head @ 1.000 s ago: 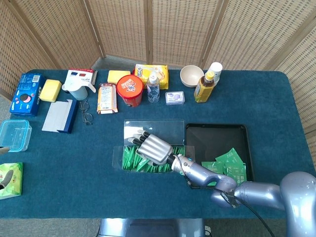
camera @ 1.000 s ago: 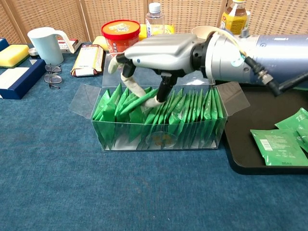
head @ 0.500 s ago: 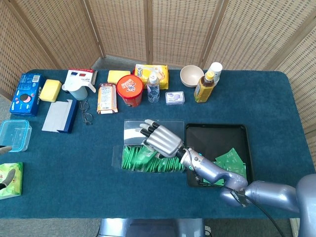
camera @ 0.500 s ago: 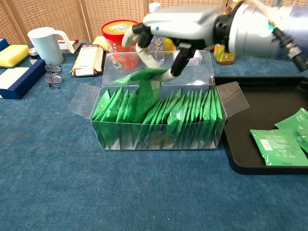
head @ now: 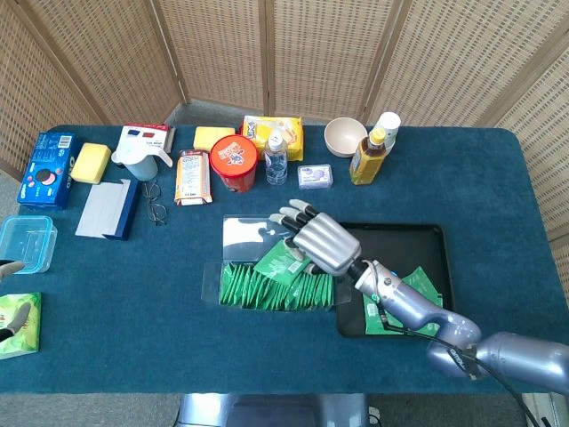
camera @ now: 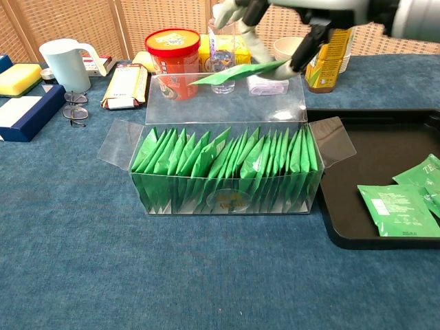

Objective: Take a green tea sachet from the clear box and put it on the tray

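Note:
The clear box (head: 233, 289) (camera: 121, 143) stands mid-table, packed with upright green tea sachets (camera: 227, 161), lid flap folded back. My right hand (head: 323, 243) (camera: 302, 14) hovers above the box's right half, near the black tray (head: 391, 238) (camera: 385, 134). It pinches one green tea sachet (head: 279, 261) (camera: 237, 73), lifted clear of the box and held roughly flat. Several sachets (head: 415, 291) (camera: 397, 210) lie on the tray. Only fingertips of my left hand (head: 11, 289) show at the head view's left edge, apart and holding nothing.
Behind the box stand a red-lidded tub (head: 234, 161), a water bottle (head: 276, 157), a small case (head: 315, 176), a tea bottle (head: 371, 153) and a bowl (head: 344, 135). A mug (camera: 63, 63), glasses (camera: 74, 108) and a blue book (head: 106, 209) are at the left.
My right hand has risen out of the box with one sachet pinched and moved up and right toward the tray. The remaining sachets have settled back upright.

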### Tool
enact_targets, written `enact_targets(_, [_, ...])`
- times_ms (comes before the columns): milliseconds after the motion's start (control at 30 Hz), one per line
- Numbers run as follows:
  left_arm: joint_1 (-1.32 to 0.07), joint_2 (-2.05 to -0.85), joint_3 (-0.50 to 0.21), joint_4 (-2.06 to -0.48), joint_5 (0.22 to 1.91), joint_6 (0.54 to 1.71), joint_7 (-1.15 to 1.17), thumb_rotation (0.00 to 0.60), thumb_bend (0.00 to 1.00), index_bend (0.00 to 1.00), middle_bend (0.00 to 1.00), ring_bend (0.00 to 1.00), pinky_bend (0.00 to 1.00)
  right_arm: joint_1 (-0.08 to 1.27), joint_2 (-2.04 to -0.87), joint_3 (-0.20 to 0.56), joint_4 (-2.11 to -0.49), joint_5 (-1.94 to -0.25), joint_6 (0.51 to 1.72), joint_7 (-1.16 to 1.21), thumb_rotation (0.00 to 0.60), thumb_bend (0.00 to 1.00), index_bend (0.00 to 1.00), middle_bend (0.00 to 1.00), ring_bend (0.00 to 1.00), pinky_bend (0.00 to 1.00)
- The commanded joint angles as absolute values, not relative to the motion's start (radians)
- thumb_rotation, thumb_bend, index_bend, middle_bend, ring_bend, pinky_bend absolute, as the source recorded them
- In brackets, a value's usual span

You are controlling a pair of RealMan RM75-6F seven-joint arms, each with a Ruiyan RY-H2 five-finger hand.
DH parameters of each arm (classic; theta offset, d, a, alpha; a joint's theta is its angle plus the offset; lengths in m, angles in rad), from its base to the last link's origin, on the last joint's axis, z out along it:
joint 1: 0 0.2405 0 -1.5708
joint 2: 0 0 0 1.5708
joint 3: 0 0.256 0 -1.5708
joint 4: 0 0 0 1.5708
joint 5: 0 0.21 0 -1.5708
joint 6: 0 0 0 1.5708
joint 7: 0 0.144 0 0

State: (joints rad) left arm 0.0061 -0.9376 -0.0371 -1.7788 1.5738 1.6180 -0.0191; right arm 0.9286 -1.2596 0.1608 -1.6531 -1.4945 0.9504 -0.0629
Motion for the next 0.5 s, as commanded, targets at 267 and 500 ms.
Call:
enact_targets(267, [0.003, -0.937, -0.041, -1.779, 1.568, 1.617, -0.020, 0.600, 0.31, 0.25, 0.25, 0.20, 0.30, 0.840, -1.136, 0.115, -1.712, -1.521, 1.013, -0.065, 0.600, 0.39, 0.68, 0.19, 0.15, 0.12])
enact_targets(500, [0.000, -0.936, -0.043, -1.779, 1.573, 1.618, -0.022, 0.600, 0.31, 0.25, 0.25, 0.20, 0.30, 0.753, -1.076, 0.059, -1.730, -1.546, 1.072, -0.067, 0.600, 0.39, 0.68, 0.20, 0.15, 0.12])
